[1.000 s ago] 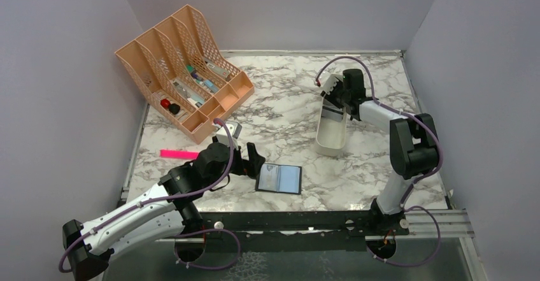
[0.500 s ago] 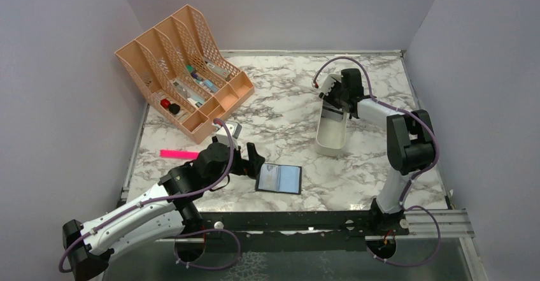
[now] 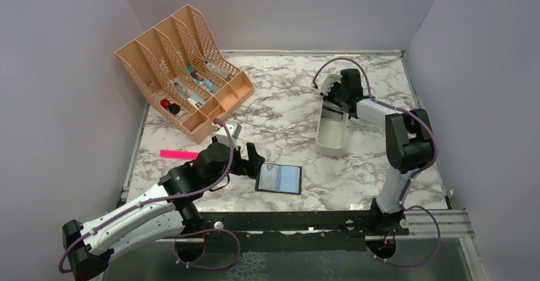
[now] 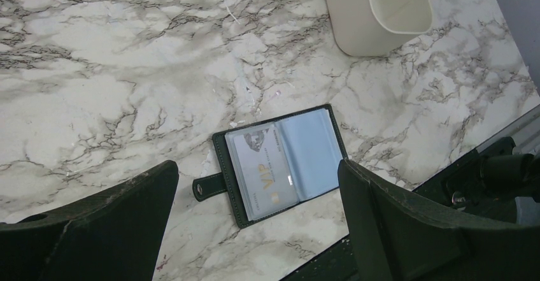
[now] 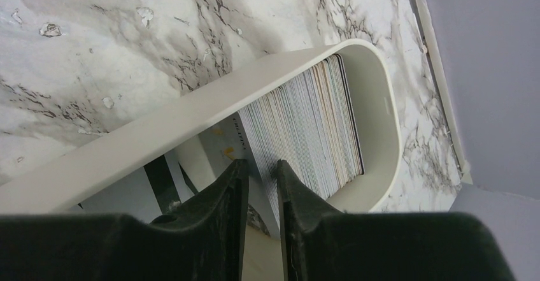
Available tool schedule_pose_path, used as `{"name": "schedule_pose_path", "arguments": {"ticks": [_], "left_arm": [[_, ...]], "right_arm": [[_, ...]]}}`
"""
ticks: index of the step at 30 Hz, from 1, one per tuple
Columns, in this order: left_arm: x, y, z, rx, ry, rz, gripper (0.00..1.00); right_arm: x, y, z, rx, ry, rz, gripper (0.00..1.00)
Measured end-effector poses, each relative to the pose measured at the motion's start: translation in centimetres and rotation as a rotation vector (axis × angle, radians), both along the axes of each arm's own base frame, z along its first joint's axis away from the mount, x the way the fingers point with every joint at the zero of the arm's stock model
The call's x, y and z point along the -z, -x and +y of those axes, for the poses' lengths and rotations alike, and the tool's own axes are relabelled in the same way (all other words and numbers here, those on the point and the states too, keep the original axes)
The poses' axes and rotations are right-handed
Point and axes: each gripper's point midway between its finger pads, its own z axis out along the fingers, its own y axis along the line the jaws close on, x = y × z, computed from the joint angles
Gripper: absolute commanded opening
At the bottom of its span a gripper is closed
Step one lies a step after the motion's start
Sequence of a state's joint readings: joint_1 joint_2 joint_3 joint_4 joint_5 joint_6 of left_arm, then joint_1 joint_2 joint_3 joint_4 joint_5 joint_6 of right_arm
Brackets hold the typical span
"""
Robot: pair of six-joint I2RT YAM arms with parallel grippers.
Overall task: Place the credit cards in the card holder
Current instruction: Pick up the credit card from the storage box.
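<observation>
Left gripper (image 4: 258,166) spread wide over one open card holder (image 4: 283,160). Right gripper (image 5: 260,182) — fingers nearly together, grip unclear — inside one white bin (image 5: 191,112) holding a packed row of credit cards (image 5: 305,128), too many to count.

Left pincer (image 4: 258,169) spread wide, right pincer (image 5: 261,166) narrowly parted

The table (image 3: 286,90) is white marble, veined grey-black. The card holder (image 4: 278,164) is dark green, its card lettered gold. Cream bin (image 3: 332,131); the credit cards (image 5: 312,125) show grey, white and tan edges. The lattice-walled desk organiser (image 3: 184,71) is peach.
</observation>
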State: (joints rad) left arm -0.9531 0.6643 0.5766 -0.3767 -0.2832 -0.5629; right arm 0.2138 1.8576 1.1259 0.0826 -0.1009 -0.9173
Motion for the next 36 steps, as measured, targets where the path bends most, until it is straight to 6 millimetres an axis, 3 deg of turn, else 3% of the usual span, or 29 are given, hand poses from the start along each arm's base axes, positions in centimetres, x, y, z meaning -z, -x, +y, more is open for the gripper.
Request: {"name": "schedule_pose_path", "arguments": {"ticks": [10,18,24,31,36], "left_arm": [[-0.2,0.0,0.1,-0.002,0.007,-0.005,0.99],[-0.2,0.1,0.2,-0.003,0.006,-0.004,0.99],[-0.3,0.1,0.2,-0.003,0.010,-0.007,0.99],[-0.4,0.1,0.2,-0.003,0.013,-0.009,0.99],[-0.4,0.1,0.2,-0.003,0.011,-0.008,0.99]], "right_arm": [[-0.3,-0.3,0.0,0.005,0.000,-0.016,0.07],[-0.5,-0.3,0.0,0.008,-0.004,-0.019,0.01],[-0.6,-0.2,0.0,0.012,-0.008,-0.011,0.01],[-1.4,-0.2,0.0,0.016,-0.015,-0.018,0.09],[-2.2,-0.7,0.1,0.016,-0.018,-0.030,0.01]]}}
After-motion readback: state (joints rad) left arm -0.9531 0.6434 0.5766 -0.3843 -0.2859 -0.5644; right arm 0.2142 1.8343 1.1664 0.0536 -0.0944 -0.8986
